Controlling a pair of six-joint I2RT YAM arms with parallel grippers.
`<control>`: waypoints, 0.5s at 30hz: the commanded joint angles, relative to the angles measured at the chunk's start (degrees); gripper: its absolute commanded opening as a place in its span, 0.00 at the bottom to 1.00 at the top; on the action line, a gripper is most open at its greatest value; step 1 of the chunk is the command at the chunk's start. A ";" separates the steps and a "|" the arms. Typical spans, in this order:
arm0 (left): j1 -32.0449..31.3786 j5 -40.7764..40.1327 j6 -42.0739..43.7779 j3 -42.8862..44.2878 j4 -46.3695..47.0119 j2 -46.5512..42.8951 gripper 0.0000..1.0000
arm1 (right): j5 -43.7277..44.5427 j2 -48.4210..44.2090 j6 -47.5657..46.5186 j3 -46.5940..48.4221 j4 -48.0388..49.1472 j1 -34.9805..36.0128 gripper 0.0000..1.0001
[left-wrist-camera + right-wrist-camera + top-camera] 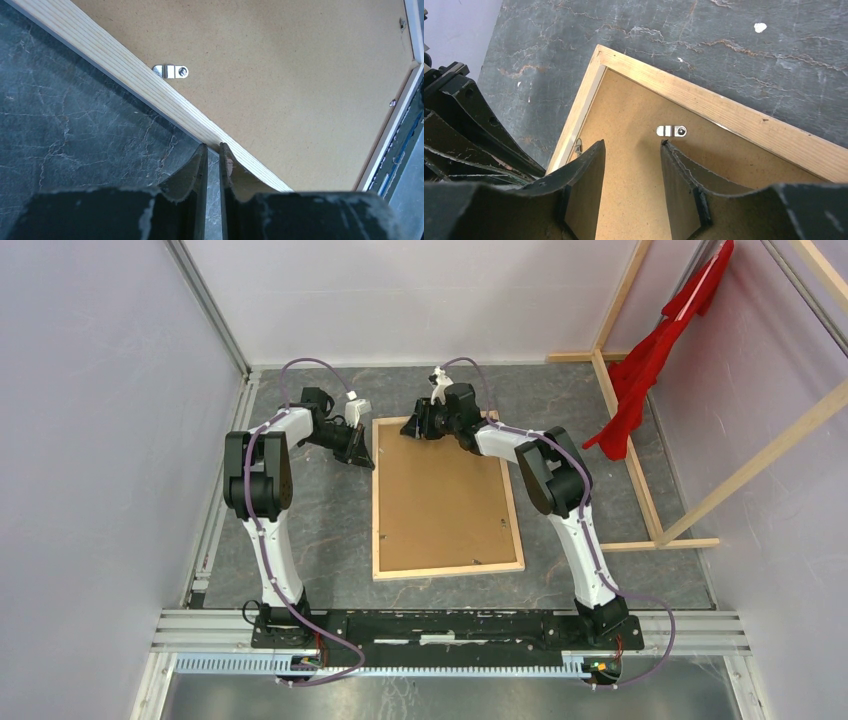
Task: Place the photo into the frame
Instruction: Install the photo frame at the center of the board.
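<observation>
The left gripper [212, 145] sits at the frame's [378, 510] left rail, close to its far-left corner. Its jaws are drawn almost together, with only a slit between them and most likely the rail's edge in it. Its tips meet the rail's outer edge (touching or just above, I cannot tell). The frame lies back-up, flat on the table [320, 530], mid-scene between the arms, its bare wood rails around a brown board [440, 500]. A metal clip [171, 71] sits on the board just inside the left rail. The right gripper [631, 142] hovers over the board by the far rail, jaws half-wide and empty, beside another clip [671, 131]. Far right, a red cloth [655, 360] hangs on wooden beams [640, 475].
</observation>
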 commanded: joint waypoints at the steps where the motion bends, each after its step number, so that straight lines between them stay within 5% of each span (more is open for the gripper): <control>1: -0.88 -4.10 2.99 -1.36 -0.33 0.26 0.19 | 2.33 1.43 -0.11 2.24 -0.49 0.14 0.50; 15: -0.88 -4.37 3.47 -1.46 -0.33 0.17 0.19 | 3.48 4.02 1.33 4.54 0.00 0.15 0.49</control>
